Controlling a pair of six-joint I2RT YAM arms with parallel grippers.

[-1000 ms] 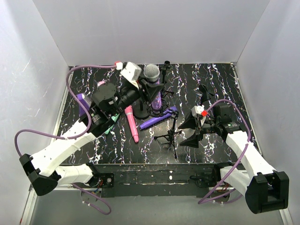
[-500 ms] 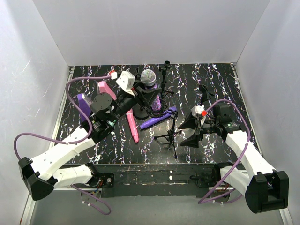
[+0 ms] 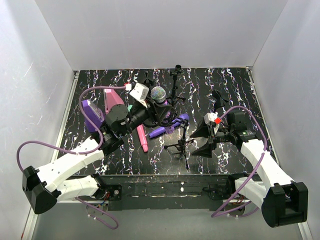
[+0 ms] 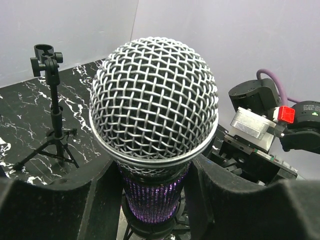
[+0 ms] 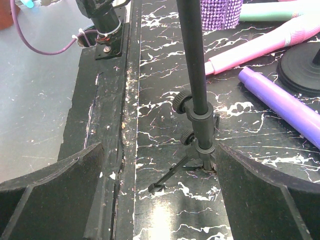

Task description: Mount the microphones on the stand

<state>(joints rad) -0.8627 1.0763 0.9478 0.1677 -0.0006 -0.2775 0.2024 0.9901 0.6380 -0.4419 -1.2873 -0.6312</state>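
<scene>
Near black marbled tabletop (image 3: 235, 85) centre, L gripper (image 3: 160, 106) is part-closed on glittery purple mic w/ silver mesh head (image 4: 154, 102), head up. At its 4 o'clock, R gripper (image 3: 206, 140) gapes fully, empty, slim black tripod stand (image 5: 199, 120) just ahead of its fingertips. Pink mic (image 3: 142, 137) & plain purple mic (image 3: 162, 130) lie flat at 6–7 o'clock.

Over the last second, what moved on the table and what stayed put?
The left fingers kept their grip on the glittery purple microphone and carried it toward the near edge, probably lower, as the left arm drew back. Nothing was picked up or let go. The right fingers stayed open, facing the tripod stand. The pink microphone and plain purple microphone lay unmoved.
</scene>
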